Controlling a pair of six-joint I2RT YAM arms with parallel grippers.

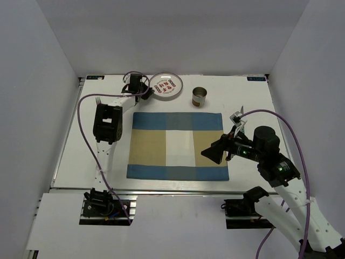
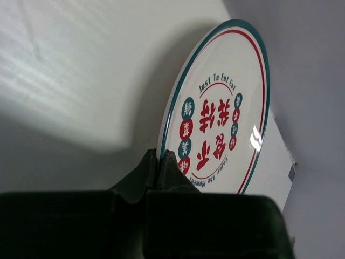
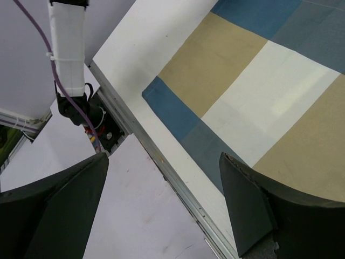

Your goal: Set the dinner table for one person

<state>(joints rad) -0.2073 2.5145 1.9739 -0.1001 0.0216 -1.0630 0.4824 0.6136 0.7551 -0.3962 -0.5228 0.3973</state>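
The white dinner table [image 1: 253, 102] carries a blue-and-tan placemat [image 1: 177, 145] in its middle. A round plate [image 1: 167, 86] with a green-and-red rim and red characters lies at the far edge. My left gripper [image 1: 147, 92] is shut on the plate's left rim. In the left wrist view the fingertips [image 2: 160, 158] pinch the rim of the plate [image 2: 221, 108], which looks tilted over its shadow. My right gripper [image 1: 214, 154] is open and empty, above the placemat's right part. In the right wrist view the table's front rail [image 3: 161, 167] shows beyond the placemat.
A metal cup [image 1: 199, 97] stands behind the placemat, right of the plate. A fork [image 1: 98, 101] lies beside the left arm. A thin knife-like item [image 1: 241, 110] lies behind the right arm. White walls enclose the table.
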